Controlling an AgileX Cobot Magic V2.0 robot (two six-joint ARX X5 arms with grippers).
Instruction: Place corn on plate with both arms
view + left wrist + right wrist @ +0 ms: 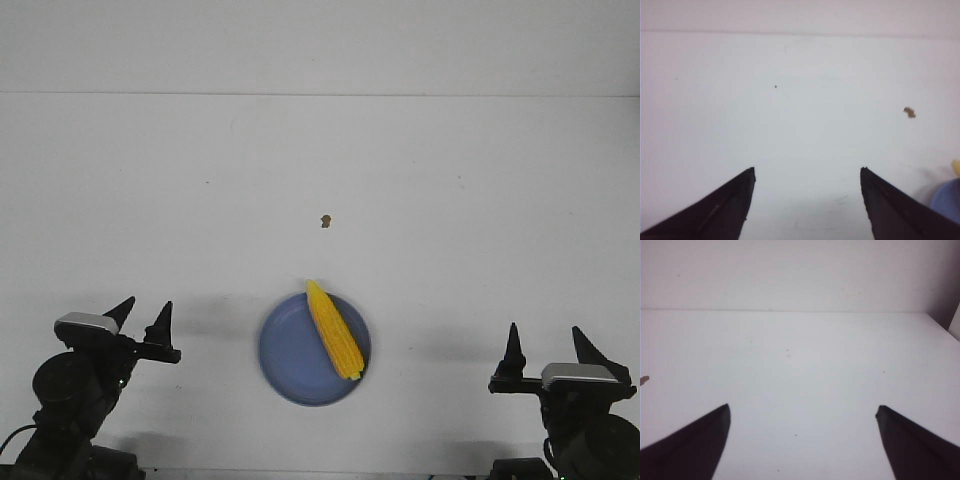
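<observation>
Corn (334,329) lying across plate (296,362); placement apparently complete. Left pincer (145,317) and right pincer (547,349) released, empty, well apart.

White table (200,180) fills most of front view, matte, evenly lit, soft faint shadows near lower edge. Far edge of table meets plain white wall (320,45) along straight horizontal line. Small brown speck (326,221) on tabletop near centre; same speck seen in left wrist view (909,113), at edge of right wrist view. Few tiny dark dots, faint scuffs on surface. Dark strip at table's far right corner in right wrist view (954,315).
</observation>
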